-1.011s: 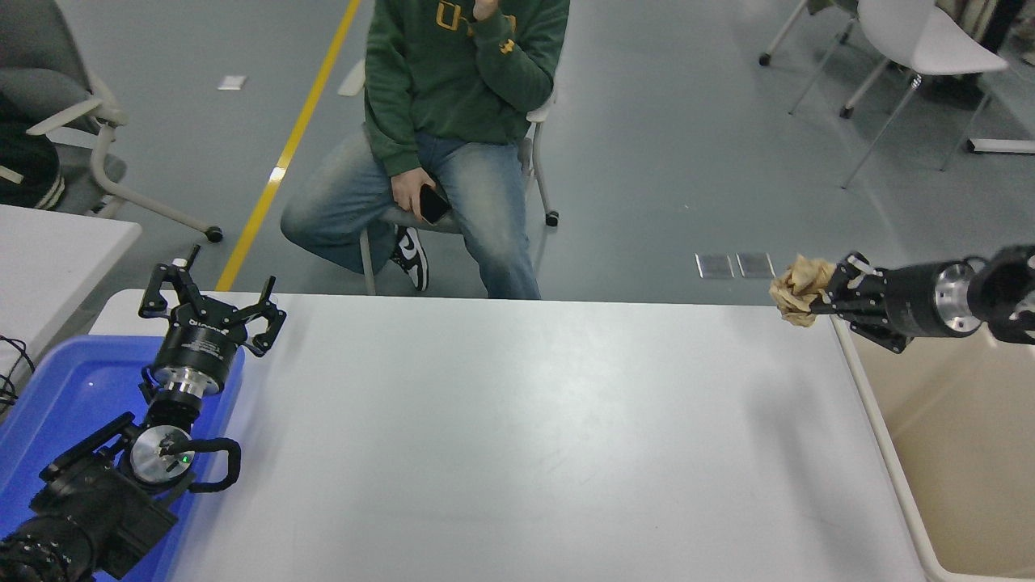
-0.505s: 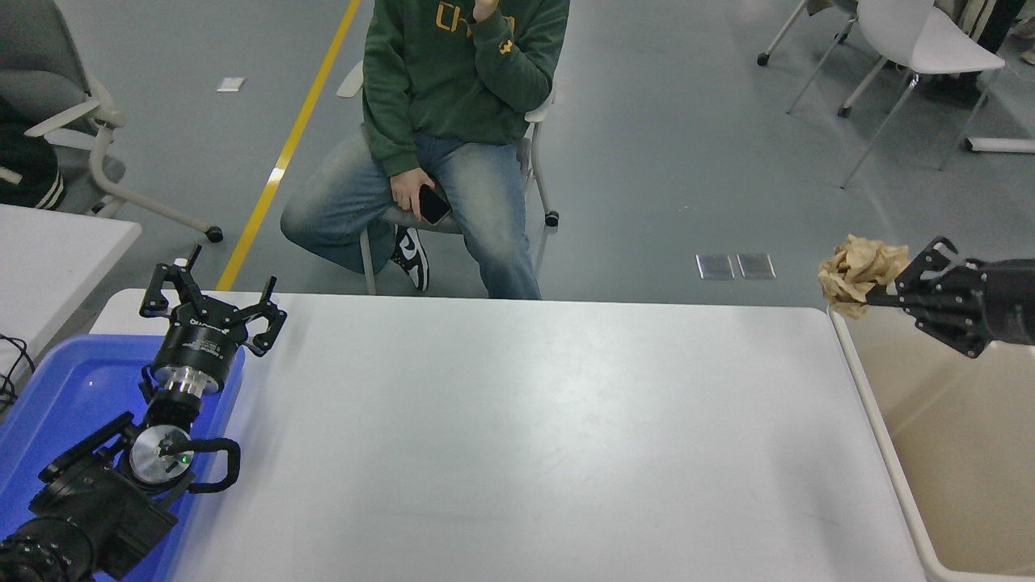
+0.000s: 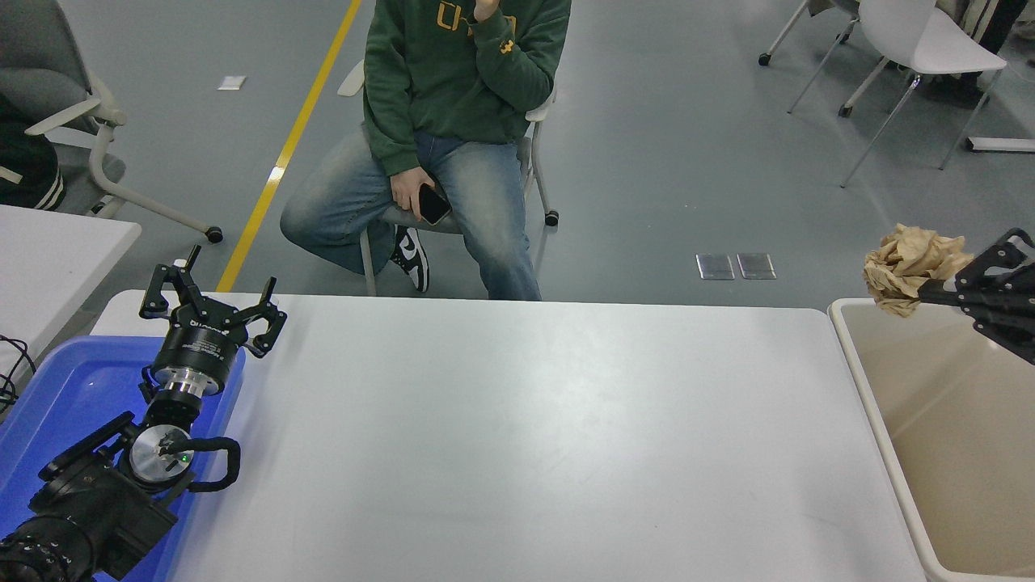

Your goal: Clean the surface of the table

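Observation:
The white table surface (image 3: pixel 517 436) fills the middle of the head view. My right gripper (image 3: pixel 938 289) comes in at the right edge and is shut on a crumpled ball of brown paper (image 3: pixel 910 267). It holds the ball in the air over the far left corner of the beige bin (image 3: pixel 869 404) that stands beside the table's right end. My left gripper (image 3: pixel 212 301) is open and empty, parked at the lower left over the blue tray (image 3: pixel 48 404).
A person in a green sweatshirt (image 3: pixel 457 73) sits on a chair at the table's far side, phone in hand. A smaller white table (image 3: pixel 48 259) is at the left edge. Chairs stand on the grey floor at the back.
My right gripper has carried the brown paper ball to the right, from above the table's far right corner to above the bin. The left arm has not moved.

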